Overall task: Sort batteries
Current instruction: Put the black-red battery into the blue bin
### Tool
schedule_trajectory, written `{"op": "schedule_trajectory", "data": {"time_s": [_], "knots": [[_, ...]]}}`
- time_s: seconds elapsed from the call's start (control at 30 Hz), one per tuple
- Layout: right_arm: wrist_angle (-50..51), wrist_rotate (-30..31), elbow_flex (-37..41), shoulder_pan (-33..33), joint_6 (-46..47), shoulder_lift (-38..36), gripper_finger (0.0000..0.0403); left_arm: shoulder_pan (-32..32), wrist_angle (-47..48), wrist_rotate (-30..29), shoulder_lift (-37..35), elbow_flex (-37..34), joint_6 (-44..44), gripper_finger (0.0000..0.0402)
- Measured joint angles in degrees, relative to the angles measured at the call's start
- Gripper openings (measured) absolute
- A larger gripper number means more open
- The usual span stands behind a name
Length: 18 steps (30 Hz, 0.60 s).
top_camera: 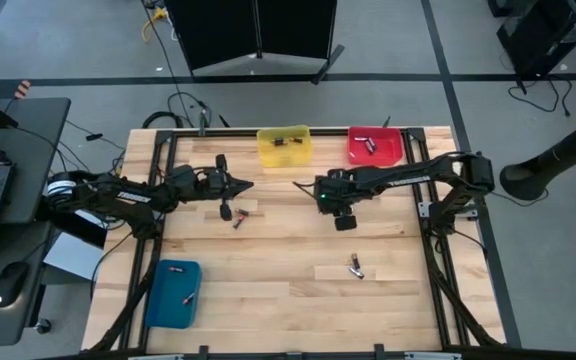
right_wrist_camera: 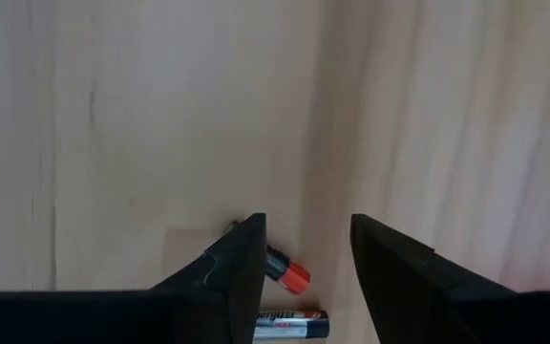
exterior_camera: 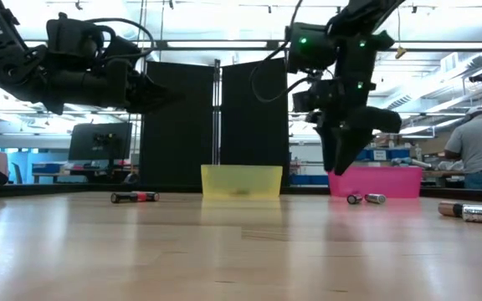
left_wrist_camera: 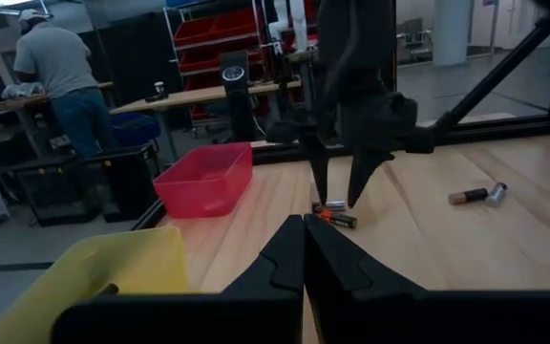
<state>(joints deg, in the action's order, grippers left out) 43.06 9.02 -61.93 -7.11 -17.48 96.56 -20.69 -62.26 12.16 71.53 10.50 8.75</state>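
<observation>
Batteries scattered on table (top_camera: 268, 300): 2 (top_camera: 354, 267) lie loose front-right, 2 more (top_camera: 233, 214) centre-left, some already in yellow bin (top_camera: 284, 146), red bin (top_camera: 376, 146), blue bin (top_camera: 173, 293). We see right gripper (right_wrist_camera: 306, 250) above table, pointing down, fingers partly open, nothing held; 2 batteries (right_wrist_camera: 290, 298) lie below it. Left gripper (left_wrist_camera: 304, 250) closed tight, empty, hovering left of centre. Risks, we judge: 2 cells lie close together, so closing may catch both or roll 1 away; round cells may slip from angled pinch.

Bright ceiling strip lights, soft shadows; the close tabletop (exterior_camera: 241, 259) looks perhaps slightly blurred.
</observation>
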Motion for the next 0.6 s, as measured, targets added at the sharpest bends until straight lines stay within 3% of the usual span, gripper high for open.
{"op": "schedule_trajectory", "data": {"time_s": [0.37,0.6], "knots": [[5.9,-0.1,-4.0,1.2,-8.0,9.3,0.0167,0.3,1.1,0.1,0.0,-0.5,-0.1,0.0012],[7.3,1.0,-4.2,2.0,-10.7,7.3,0.0166,0.6,1.2,0.1,0.0,-0.6,-0.1,0.0012]]}}
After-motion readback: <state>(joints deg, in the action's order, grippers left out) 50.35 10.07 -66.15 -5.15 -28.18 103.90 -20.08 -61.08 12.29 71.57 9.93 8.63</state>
